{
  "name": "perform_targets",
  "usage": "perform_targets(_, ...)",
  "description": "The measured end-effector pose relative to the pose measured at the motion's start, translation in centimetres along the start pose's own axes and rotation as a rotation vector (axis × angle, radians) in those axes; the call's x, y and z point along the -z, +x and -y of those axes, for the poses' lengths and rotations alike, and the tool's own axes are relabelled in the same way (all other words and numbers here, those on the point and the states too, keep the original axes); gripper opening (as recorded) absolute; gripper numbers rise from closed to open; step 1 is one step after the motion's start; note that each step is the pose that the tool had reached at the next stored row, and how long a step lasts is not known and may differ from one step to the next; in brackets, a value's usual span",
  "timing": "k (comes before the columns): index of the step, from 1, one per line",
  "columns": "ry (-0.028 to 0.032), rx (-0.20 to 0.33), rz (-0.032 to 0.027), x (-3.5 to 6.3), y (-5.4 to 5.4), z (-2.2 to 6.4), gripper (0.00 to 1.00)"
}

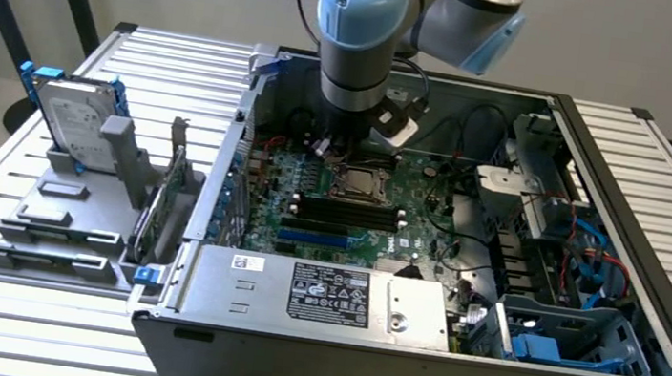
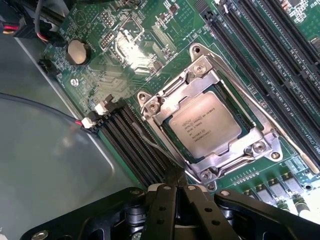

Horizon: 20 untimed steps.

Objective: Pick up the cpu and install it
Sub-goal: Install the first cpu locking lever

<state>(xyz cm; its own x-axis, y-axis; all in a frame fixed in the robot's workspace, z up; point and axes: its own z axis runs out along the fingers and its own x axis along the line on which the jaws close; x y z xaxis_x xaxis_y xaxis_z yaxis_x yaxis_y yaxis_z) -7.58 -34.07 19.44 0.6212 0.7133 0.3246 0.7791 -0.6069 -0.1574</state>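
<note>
The cpu, a flat square chip with a silver-grey top, lies inside the metal socket frame on the green motherboard. In the exterior view the cpu sits in the middle of the board inside the open computer case. My gripper hangs low over the board just beyond the socket. In the wrist view my gripper is shut, its black fingers pressed together. The tips stand beside the socket's corner, at the end of a thin wire lever. Nothing shows between the fingers.
Black memory slots run beside the socket. A coin battery sits further off on the board. The power supply fills the case's near side, and blue cables crowd the exterior view's right. A hard drive stands on a grey fixture outside.
</note>
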Motion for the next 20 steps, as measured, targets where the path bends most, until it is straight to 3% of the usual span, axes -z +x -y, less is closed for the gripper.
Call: perform_targets(20, -0.0083, -0.007, 0.0060, -0.45, 0.14, 0.01, 0.11)
